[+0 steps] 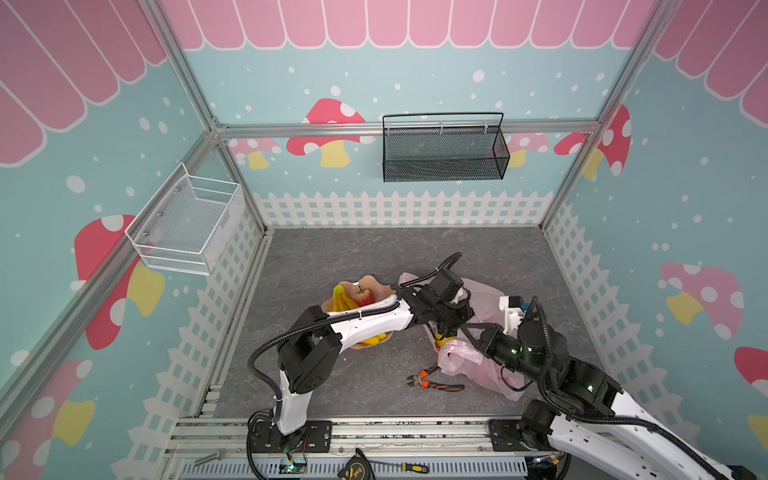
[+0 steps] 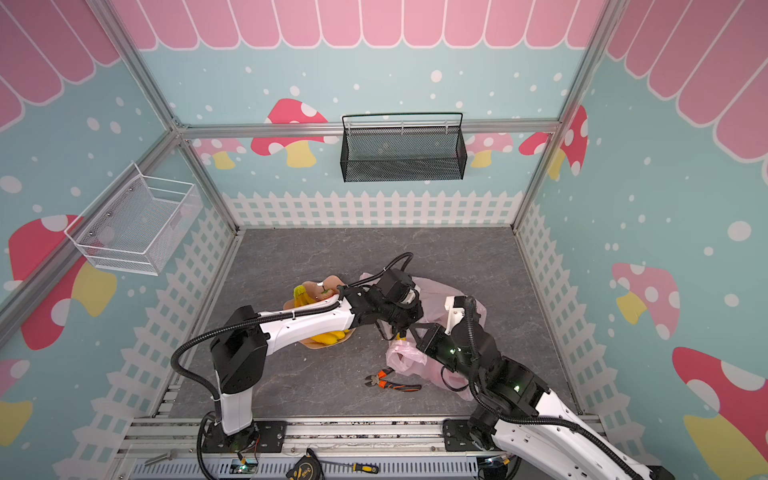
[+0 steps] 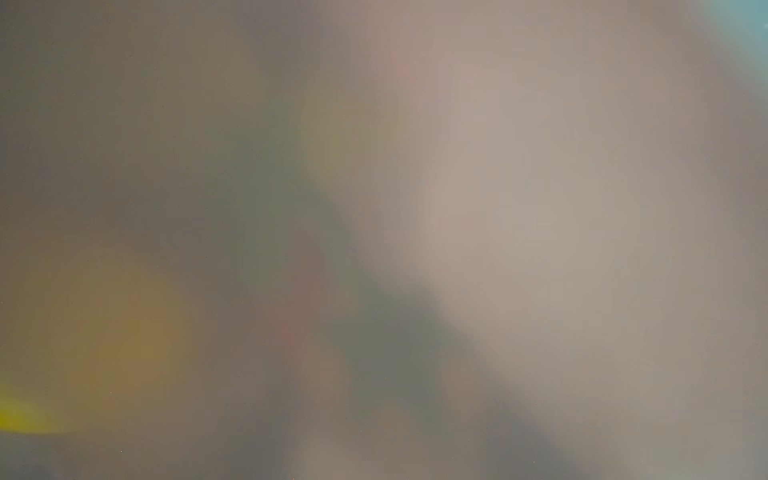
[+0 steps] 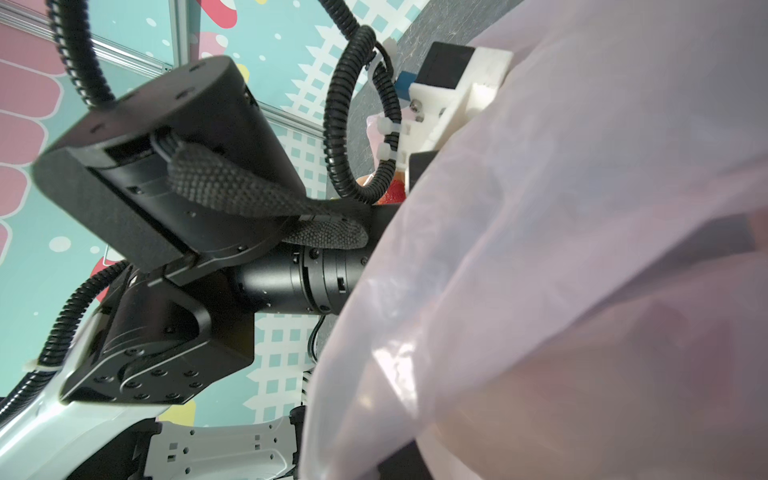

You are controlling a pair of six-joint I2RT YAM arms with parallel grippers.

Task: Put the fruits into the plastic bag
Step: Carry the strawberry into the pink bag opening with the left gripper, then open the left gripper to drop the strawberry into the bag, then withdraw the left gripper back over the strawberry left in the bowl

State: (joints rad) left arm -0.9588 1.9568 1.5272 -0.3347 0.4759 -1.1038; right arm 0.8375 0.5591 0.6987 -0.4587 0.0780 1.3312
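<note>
The pink plastic bag point(image 1: 486, 297) point(image 2: 432, 291) lies crumpled right of centre. My left gripper point(image 1: 445, 334) point(image 2: 399, 330) points down at its mouth, just above a small yellow fruit point(image 1: 439, 341); its jaws are hidden. The left wrist view is pure blur with a yellow patch. My right gripper point(image 1: 471, 332) point(image 2: 415, 332) is shut on the bag's edge, and bag film point(image 4: 582, 249) covers the right half of its wrist view. Banana bunches point(image 1: 340, 299) point(image 2: 300, 296) and a red fruit point(image 1: 364, 297) sit on the peach plate point(image 1: 368, 282) point(image 2: 332, 280).
Orange-handled pliers point(image 1: 432, 380) point(image 2: 390, 382) lie on the grey floor in front of the bag. A white wire basket point(image 1: 187, 228) hangs on the left wall and a black one point(image 1: 444, 149) on the back wall. A tape measure point(image 1: 353, 467) and screwdriver point(image 1: 409, 467) rest on the front rail.
</note>
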